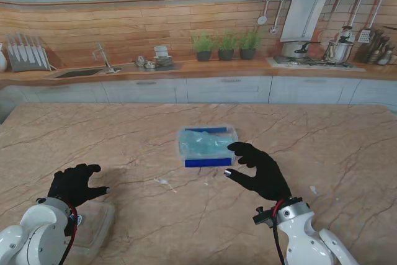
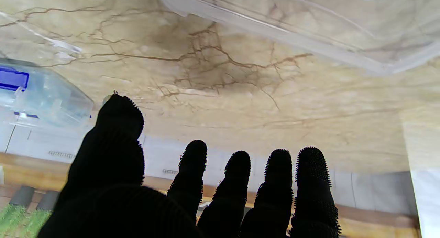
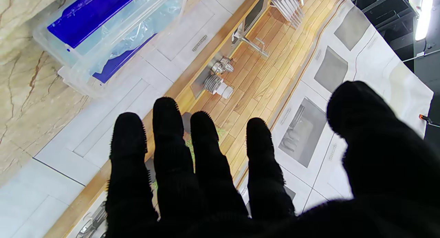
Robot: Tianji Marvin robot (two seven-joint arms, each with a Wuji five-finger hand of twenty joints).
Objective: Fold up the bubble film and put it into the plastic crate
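Right hand point(image 1: 259, 170) hovers just nearer to me than the plastic crate point(image 1: 208, 146), a bit to its right; fingers spread, thumb apart, nothing in the grasp. Fingertips reach over the crate's near right corner in stand view; can't tell if they touch the rim. Right wrist view: four fingers point(image 3: 167, 128) fanned, thumb wide, palm empty, the crate point(image 3: 86, 83) off beyond them.

Left hand point(image 1: 74, 183) at near left of table, well apart from crate. Also empty, fingers loosely splayed, thumb out toward centre. Left wrist view confirms: fingers point(image 2: 237, 176) apart w/ gaps between, nothing held.

Crate sits approx. mid-table on the marble top point(image 1: 322, 141). Clear walls, blue bands along far and near long sides. Bubble film point(image 1: 205, 144) is inside it, a pale bluish crumpled wad filling most of the interior; fold state not readable. Right wrist view shows the film point(image 3: 137, 35) bunched betw. the blue strips.

Clear plastic lid point(image 1: 93, 228) lies flat on table just nearer to me than left hand, partly under the left wrist; seen in left wrist view as a translucent tray edge point(image 2: 275, 28).

Small clear scrap point(image 1: 163, 182) on table betw. the hands; another pale fleck point(image 1: 313, 189) right of right hand. Too small to ID.
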